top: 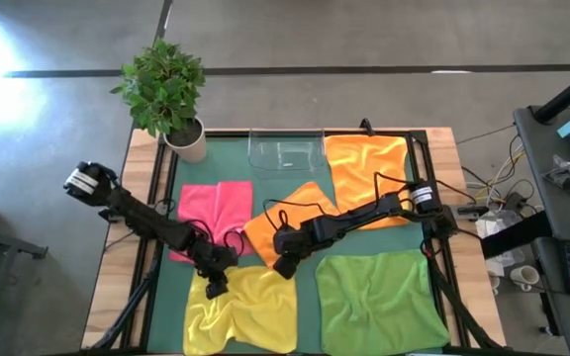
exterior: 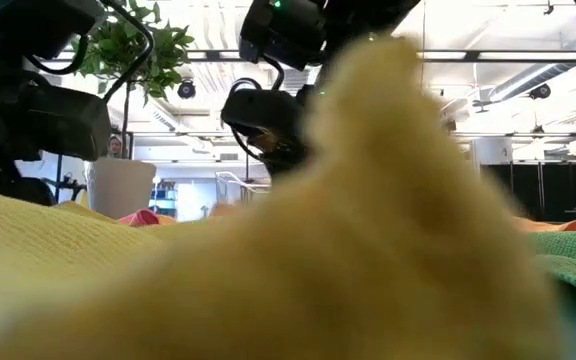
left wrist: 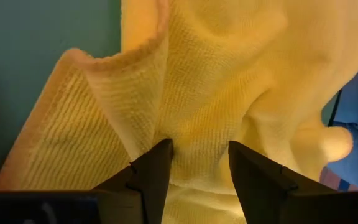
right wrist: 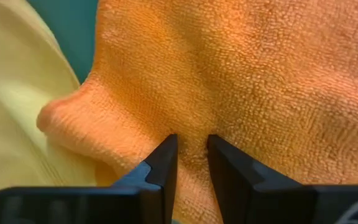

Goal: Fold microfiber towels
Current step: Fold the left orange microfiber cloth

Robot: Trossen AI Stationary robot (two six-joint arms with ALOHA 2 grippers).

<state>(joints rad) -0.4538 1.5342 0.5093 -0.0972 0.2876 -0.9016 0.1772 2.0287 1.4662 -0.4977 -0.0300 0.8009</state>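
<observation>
We see the yellow towel (top: pixel 240 309) lying rumpled at the near edge of the dark green mat (top: pixel 305 222), between the pink towel (top: pixel 214 210) and the green towel (top: pixel 379 297). Its far edge is bunched up where the left gripper (left wrist: pixel 199 163) meets it: in the left wrist view a fold of yellow cloth sits between the two dark fingers (left wrist: pixel 154 174), which stand apart around it, so we read it as a loose hold on that fold. Just beside it, the right gripper (right wrist: pixel 191 158) presses down on the corner of the tilted orange towel (top: pixel 283 222) at the mat's middle; its fingers (right wrist: pixel 163 165) stand close together with a narrow ridge of orange cloth pinched between them, and that corner overlaps the yellow towel. A second orange towel (top: pixel 366 168) lies flat at the far right, next to the clear tray (top: pixel 285 150). A potted plant (top: pixel 166 94) stands at the far left corner. We can read no writing anywhere.
</observation>
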